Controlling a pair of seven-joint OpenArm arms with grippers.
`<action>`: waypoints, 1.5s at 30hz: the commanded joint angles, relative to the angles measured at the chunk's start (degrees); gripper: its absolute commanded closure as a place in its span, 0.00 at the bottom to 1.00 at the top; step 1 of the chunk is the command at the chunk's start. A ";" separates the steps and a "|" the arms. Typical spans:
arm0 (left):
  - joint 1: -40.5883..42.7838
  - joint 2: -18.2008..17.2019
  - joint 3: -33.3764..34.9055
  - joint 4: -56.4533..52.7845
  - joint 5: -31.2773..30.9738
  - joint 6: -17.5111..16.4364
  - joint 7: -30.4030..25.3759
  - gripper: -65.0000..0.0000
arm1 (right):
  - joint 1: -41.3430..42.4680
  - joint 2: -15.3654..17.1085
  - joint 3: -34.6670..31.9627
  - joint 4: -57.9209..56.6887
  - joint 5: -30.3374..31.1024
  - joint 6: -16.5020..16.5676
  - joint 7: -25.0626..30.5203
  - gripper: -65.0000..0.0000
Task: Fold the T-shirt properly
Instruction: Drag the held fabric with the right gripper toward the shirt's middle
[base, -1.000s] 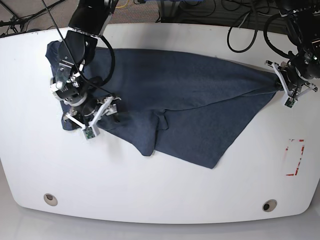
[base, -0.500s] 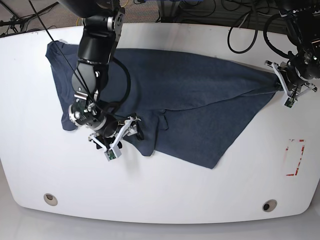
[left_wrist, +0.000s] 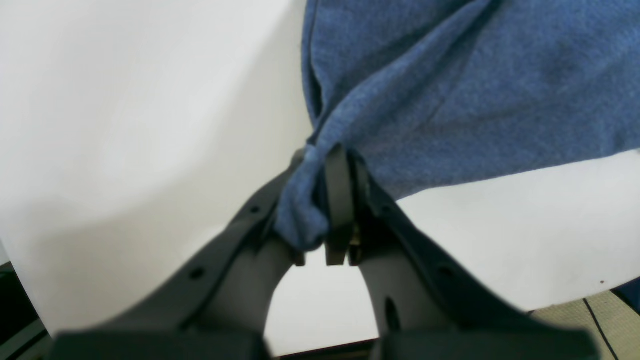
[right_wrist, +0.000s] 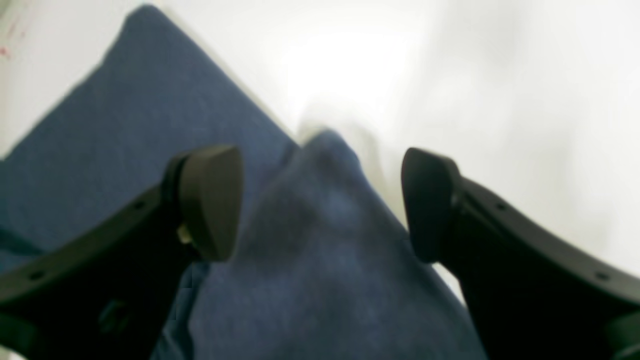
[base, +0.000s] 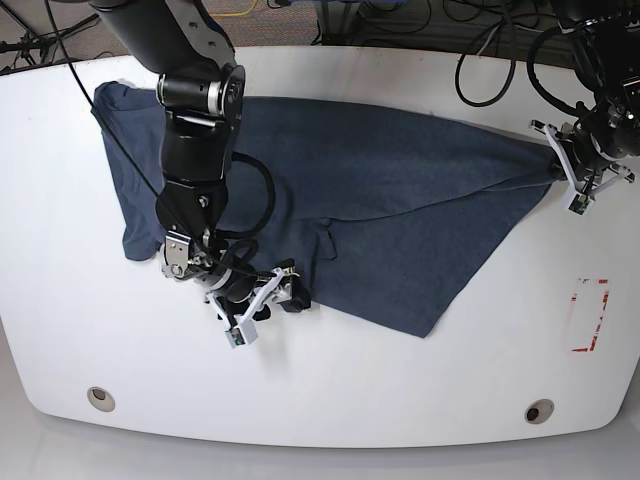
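A big blue shirt (base: 370, 190) lies spread on the white table (base: 330, 400). The left gripper (base: 575, 170) pinches one shirt corner near the table's right edge. The right gripper (base: 268, 298) sits at the shirt's front edge. A red mark (base: 590, 315) is near the right edge.

Right wrist view blurred; T-shirt (base: 380, 210) lettering hidden, its cloth cut off by both wrist frames.
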 joint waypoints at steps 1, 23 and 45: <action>-0.46 -0.84 -0.30 0.99 -0.31 -0.03 -0.83 1.00 | 2.31 0.24 -0.05 -1.79 0.95 0.27 3.30 0.28; -0.46 -0.75 -0.30 0.82 -0.31 -0.03 -0.83 1.00 | 3.71 -0.11 -0.14 -12.86 0.86 -3.95 12.00 0.41; -1.60 -0.75 -0.21 1.17 -0.67 -0.03 -0.74 1.00 | -3.85 0.33 0.21 15.80 1.39 -4.12 -3.65 1.00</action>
